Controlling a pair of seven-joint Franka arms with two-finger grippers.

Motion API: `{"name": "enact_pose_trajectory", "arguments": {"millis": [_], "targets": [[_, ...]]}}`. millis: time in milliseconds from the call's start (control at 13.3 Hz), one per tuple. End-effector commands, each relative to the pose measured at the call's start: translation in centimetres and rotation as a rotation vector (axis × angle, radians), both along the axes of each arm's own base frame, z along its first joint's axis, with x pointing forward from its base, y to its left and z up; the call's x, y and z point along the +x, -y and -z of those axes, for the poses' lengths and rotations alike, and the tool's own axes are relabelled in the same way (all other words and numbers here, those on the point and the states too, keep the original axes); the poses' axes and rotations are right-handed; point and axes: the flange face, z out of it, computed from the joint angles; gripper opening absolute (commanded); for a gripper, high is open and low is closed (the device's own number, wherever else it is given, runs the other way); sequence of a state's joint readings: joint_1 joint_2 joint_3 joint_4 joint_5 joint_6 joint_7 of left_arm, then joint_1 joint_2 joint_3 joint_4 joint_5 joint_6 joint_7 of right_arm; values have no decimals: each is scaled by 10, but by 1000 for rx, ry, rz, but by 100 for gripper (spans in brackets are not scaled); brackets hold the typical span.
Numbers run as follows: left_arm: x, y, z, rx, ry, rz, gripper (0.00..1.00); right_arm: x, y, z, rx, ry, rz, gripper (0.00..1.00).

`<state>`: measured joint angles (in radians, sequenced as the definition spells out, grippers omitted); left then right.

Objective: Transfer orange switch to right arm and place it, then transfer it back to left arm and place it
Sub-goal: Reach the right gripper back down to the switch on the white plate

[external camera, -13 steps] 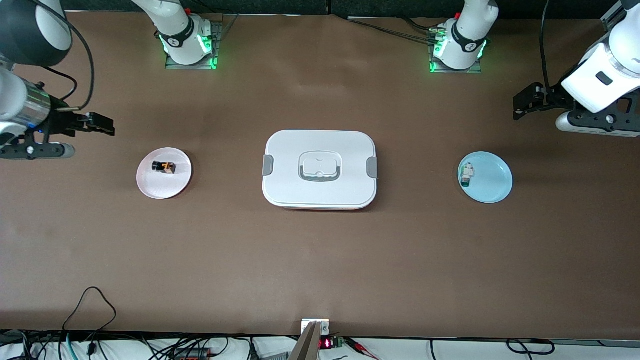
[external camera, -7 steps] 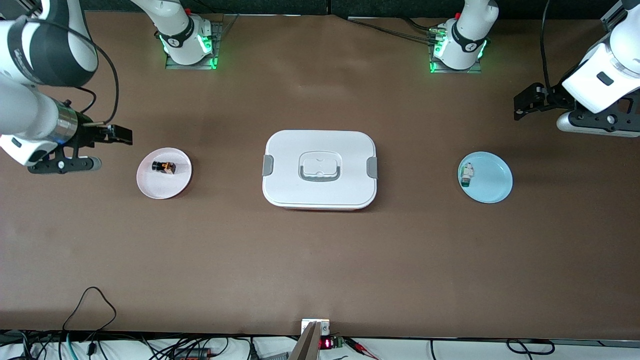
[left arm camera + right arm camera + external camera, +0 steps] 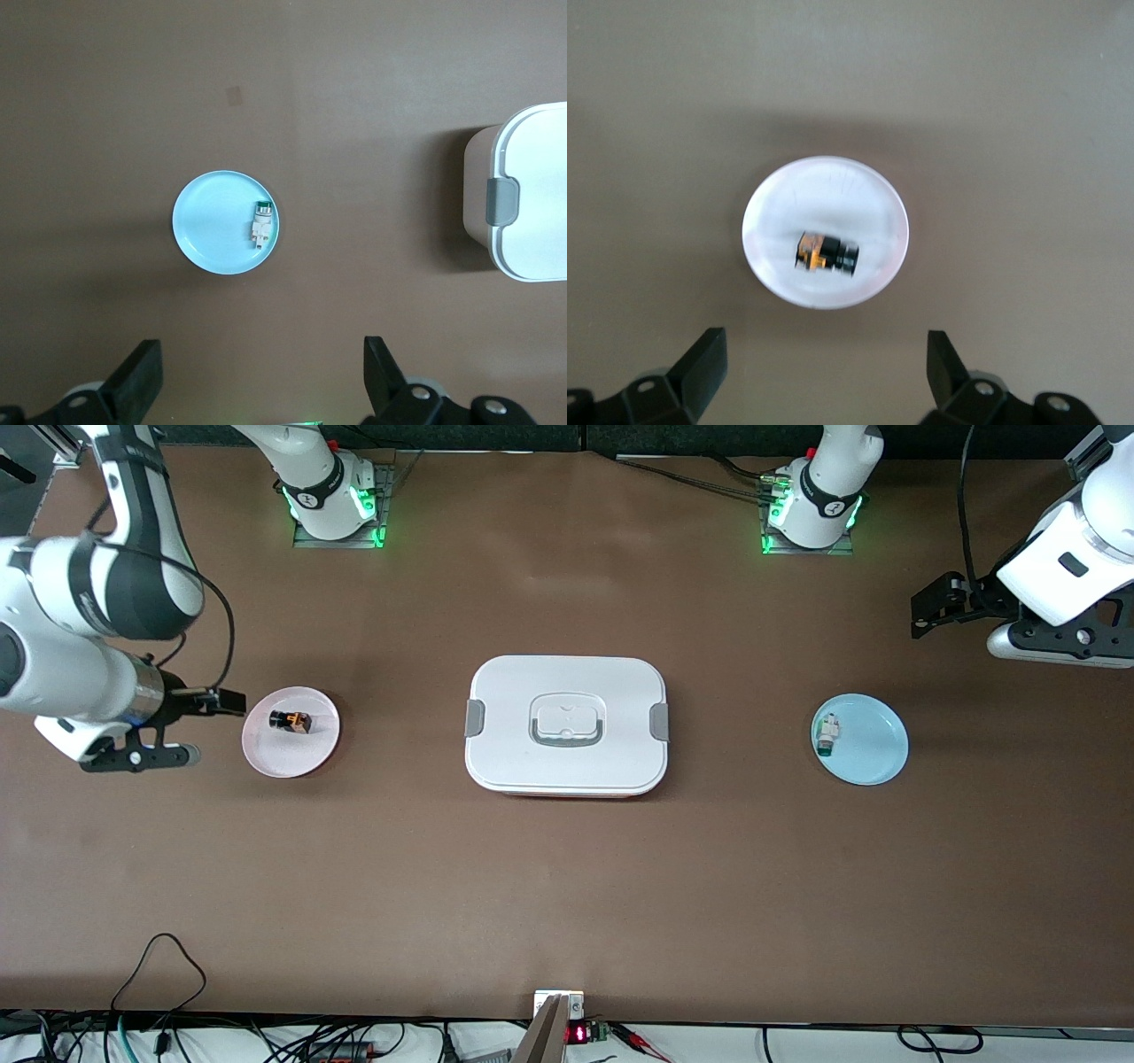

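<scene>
One blocky orange switch (image 3: 291,721), round plate (image 3: 266,755)

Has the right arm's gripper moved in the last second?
Yes. The right gripper has moved toward the pink plate holding the orange switch, now beside its rim, fingers open.

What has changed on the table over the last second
The right gripper has swung in toward the pink plate holding the orange switch, jaws open, nothing gripped yet. The left gripper, the box and the blue plate with its white-and-green component stayed put.
</scene>
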<state>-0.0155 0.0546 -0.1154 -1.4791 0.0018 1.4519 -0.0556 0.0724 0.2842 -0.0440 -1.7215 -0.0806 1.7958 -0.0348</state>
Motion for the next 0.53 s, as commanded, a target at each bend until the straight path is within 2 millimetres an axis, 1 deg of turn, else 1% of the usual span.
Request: {"name": "enact_pose_trajectory", "arguments": {"millis": [0,75,151,226,302,452], "targets": [[-3,-2,-6,20,6,-3,100,-1,19,31,-4,41,41,100],[-3,-2,-6,20,6,-3,100,-10,22,51,-10,42,64,100],[-3,-3,-5,22,5,-4,100,-17,19,64,-14,31,51,100],[-3,-3,-4,21,3,-6,100,-23,14,76,-13,28,47,100],[-2,-4,-5,20,5,-6,100,-29,5,92,-8,34,33,100],[-2,-4,-5,20,5,-6,100,-37,1,115,2,65,21,100]]}}
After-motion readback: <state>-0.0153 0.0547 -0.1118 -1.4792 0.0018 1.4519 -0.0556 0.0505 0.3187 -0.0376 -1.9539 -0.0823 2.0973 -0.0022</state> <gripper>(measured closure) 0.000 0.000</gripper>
